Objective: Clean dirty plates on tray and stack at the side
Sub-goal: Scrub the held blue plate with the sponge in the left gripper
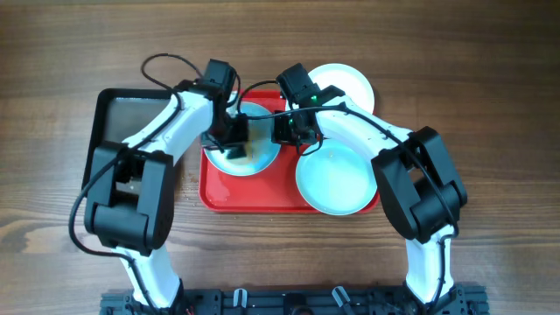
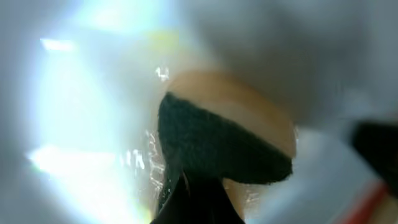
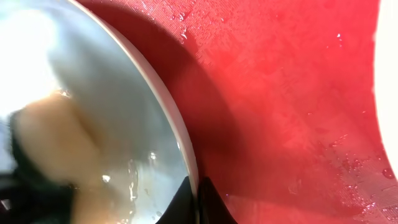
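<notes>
A pale aqua plate (image 1: 262,156) lies on the left half of the red tray (image 1: 254,197). My left gripper (image 1: 229,140) is shut on a sponge (image 2: 224,149), yellow with a dark green pad, and presses it onto this wet plate (image 2: 81,124). My right gripper (image 1: 293,131) is shut on the plate's right rim (image 3: 180,143), with one finger on each side (image 3: 198,193). The sponge also shows in the right wrist view (image 3: 56,143). A second aqua plate (image 1: 337,179) lies on the tray's right half. A white plate (image 1: 350,83) lies partly on the tray, over its back right corner.
A smaller dark metal tray (image 1: 122,109) lies left of the red tray, partly under my left arm. The red tray floor (image 3: 280,93) is wet with droplets. The second plate's pale edge (image 3: 388,62) shows at the right of the right wrist view.
</notes>
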Robot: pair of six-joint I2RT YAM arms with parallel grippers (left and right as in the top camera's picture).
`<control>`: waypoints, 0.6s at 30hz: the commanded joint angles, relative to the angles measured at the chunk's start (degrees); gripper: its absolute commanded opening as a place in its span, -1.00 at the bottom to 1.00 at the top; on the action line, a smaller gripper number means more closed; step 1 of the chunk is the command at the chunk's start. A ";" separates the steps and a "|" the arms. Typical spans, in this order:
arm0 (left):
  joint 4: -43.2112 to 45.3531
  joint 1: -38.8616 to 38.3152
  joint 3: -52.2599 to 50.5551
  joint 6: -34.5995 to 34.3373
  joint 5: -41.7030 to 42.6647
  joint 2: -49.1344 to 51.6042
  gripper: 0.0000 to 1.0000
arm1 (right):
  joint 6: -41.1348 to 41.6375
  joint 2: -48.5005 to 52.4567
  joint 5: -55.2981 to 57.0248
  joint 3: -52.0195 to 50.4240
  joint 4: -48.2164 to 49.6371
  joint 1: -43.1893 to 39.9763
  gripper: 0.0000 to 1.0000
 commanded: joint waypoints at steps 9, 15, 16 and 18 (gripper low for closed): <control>4.81 0.52 -0.79 -4.35 -15.87 1.44 -0.92 | 1.33 1.09 -5.44 0.31 0.07 -0.15 -0.92; 15.93 0.52 -0.79 -1.07 -2.40 1.44 -0.92 | 1.16 2.64 -9.92 -0.46 -0.22 -0.13 -0.91; 16.81 0.52 -0.81 0.13 -0.28 1.46 -0.92 | 1.16 2.64 -9.94 -0.46 -0.13 -0.13 -0.91; 16.59 0.48 -0.81 2.32 4.26 1.46 -0.92 | 1.14 2.64 -9.94 -0.44 0.15 -0.13 -0.91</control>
